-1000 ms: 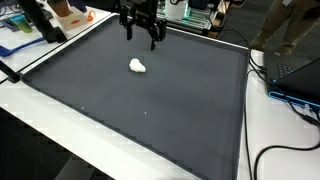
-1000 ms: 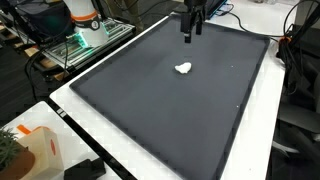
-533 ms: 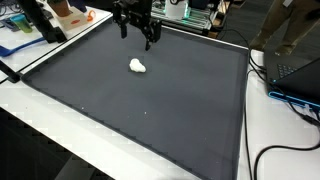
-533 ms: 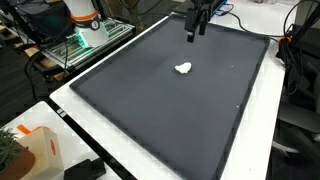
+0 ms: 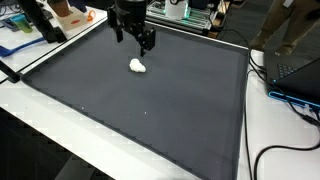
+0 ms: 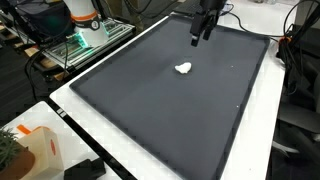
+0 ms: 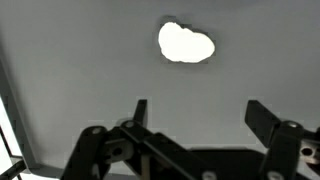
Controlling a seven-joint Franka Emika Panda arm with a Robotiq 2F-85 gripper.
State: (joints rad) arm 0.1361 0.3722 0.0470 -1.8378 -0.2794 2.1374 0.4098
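Gripper (image 5: 135, 43) is hovering above the mat (image 5: 150, 110) by one edge, fingers (image 7: 262, 118) spread wide, gripping nothing. White lump (image 5: 138, 66) is lying on the mat, further in from that edge, untouched.

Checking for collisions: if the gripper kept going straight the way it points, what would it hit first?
Probably the dark grey mat, near the small white lump, since the open gripper points down at it. Depth is unclear.
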